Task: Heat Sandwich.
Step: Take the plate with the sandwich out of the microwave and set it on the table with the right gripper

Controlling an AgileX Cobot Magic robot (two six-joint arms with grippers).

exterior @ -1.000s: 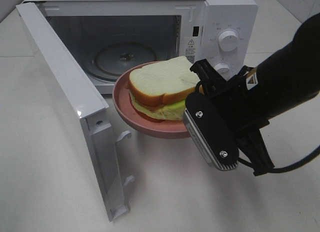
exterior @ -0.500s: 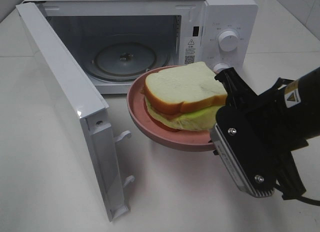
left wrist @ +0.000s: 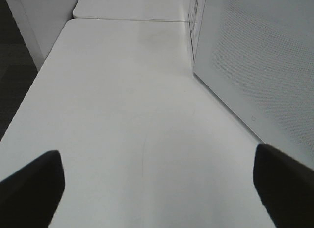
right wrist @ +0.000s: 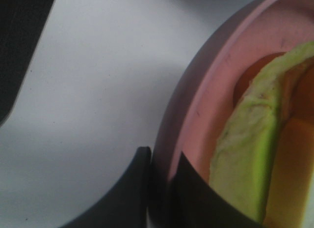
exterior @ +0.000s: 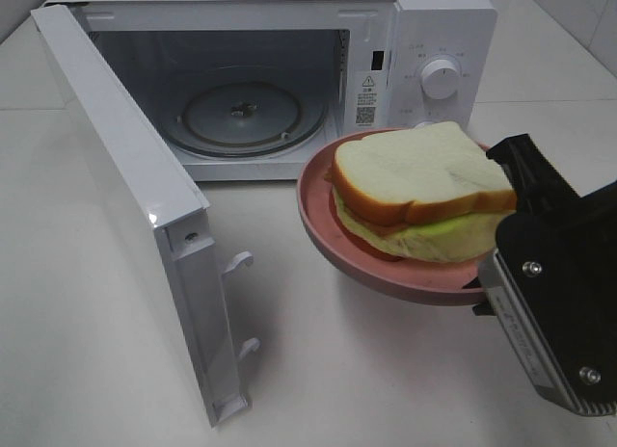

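Observation:
The sandwich [exterior: 419, 192], white bread over green lettuce and a red-orange filling, lies on a salmon-pink round plate [exterior: 323, 221] held in the air in front of the microwave's control panel. My right gripper [exterior: 489, 291] is shut on the plate's right rim. The right wrist view shows its dark fingers [right wrist: 135, 181] pinching the pink plate rim [right wrist: 206, 105], with the lettuce edge of the sandwich [right wrist: 245, 154] beside them. My left gripper [left wrist: 157, 188] is open over bare table with nothing between its fingertips [left wrist: 34, 184]. It does not show in the high view.
The white microwave [exterior: 424, 23] stands at the back with its door [exterior: 125, 177] swung wide open to the left. Its glass turntable [exterior: 241, 115] is bare. The left wrist view shows the microwave's side wall [left wrist: 255, 56] along a white table [left wrist: 122, 90].
My right gripper has carried the plate and sandwich to the right and toward the front, away from the microwave opening. The left gripper stays open.

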